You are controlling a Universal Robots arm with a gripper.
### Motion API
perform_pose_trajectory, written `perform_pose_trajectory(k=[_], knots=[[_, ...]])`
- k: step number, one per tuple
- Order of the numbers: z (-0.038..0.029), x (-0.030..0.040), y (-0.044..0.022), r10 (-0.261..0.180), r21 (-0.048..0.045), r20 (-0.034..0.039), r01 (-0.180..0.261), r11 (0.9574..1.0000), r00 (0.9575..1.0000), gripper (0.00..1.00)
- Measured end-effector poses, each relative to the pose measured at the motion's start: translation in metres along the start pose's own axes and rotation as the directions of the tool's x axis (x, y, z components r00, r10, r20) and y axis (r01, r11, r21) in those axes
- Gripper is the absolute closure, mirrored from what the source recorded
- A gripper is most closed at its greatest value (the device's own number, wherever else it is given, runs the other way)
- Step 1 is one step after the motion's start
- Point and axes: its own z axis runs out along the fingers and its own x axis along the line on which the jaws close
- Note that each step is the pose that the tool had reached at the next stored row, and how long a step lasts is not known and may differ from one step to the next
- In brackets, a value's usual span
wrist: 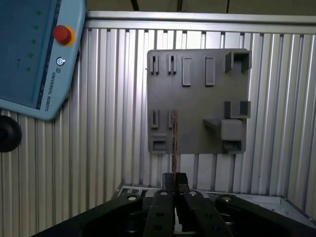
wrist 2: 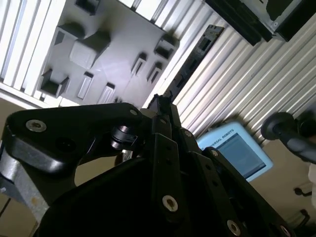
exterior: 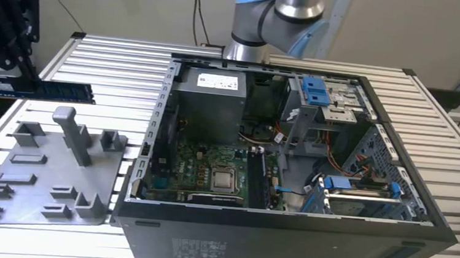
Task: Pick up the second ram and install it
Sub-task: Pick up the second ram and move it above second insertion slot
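Exterior view: the black end effector (exterior: 27, 79) is shut tight on the second ram (exterior: 60, 91), holding it flat in the air above the grey tray (exterior: 49, 173). The tray lies on the metal surface (exterior: 120, 59), just beside the open computer case (exterior: 287, 244).

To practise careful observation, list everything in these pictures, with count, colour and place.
second ram: one, blue-green, held aloft near the tray
tray: one, grey, on the table
computer case: one, black, open, beside the tray
motherboard: one, green, inside the case
teach pendant: one, pale blue, by the table
table: one, silver, slatted, beneath the case
arm: one, grey-blue, behind the case
gripper: one, black, fingers shut on the second ram
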Motion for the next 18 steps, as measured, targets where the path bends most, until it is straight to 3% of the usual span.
perform_pose_trajectory(k=[10,18], knots=[[-0.0004,0.0001,-0.0142,0.000,-0.0005,0.0001,0.000,1.0000,1.0000,0.86],[-0.0003,0.0006,-0.0342,0.000,-0.0048,0.0002,0.000,1.0000,1.0000,0.86]])
